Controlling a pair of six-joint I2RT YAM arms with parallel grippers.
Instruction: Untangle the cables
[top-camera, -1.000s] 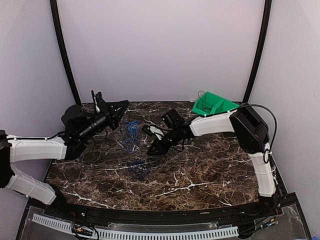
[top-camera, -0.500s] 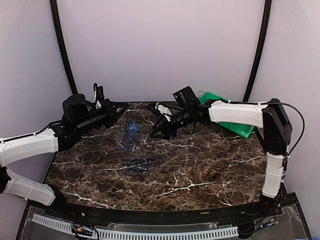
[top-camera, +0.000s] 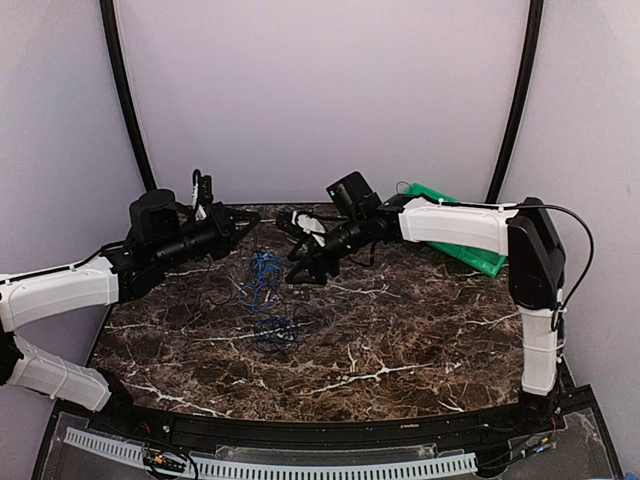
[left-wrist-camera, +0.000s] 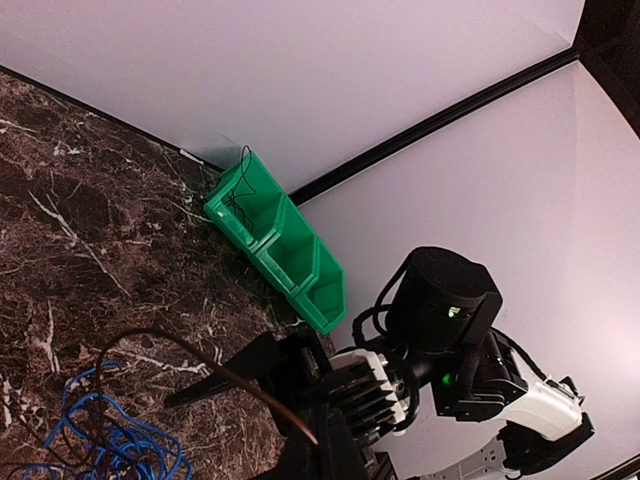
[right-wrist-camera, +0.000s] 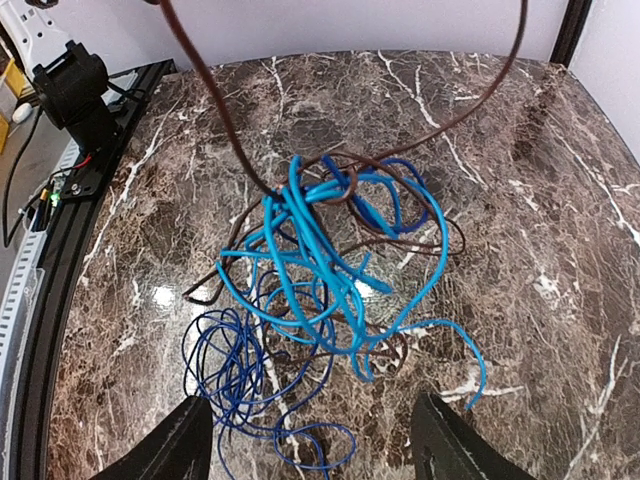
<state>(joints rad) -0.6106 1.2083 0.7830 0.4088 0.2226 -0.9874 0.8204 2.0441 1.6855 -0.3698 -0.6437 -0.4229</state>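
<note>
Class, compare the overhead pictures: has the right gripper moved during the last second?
Yes. The right gripper has risen higher above the table, with hardly any sideways shift. It faces the cables.

Marble tabletop (left-wrist-camera: 80, 230): fills the left of frame, dark brown with white veins.

Green bin (left-wrist-camera: 322, 300): centre of frame, at the foot of the pale wall (left-wrist-camera: 300, 70). It has several compartments, and a thin black wire (left-wrist-camera: 240, 188) sits at the upper-left one.

Cables (left-wrist-camera: 110, 445): blue loops bunched at lower left. A brown strand (left-wrist-camera: 150, 334) arcs from them to the left gripper (left-wrist-camera: 335, 455), clamped on it at the bottom edge.

Right gripper (left-wrist-camera: 215, 385): lower centre, one black finger pointing left, with its black and white arm behind at lower right.
</note>
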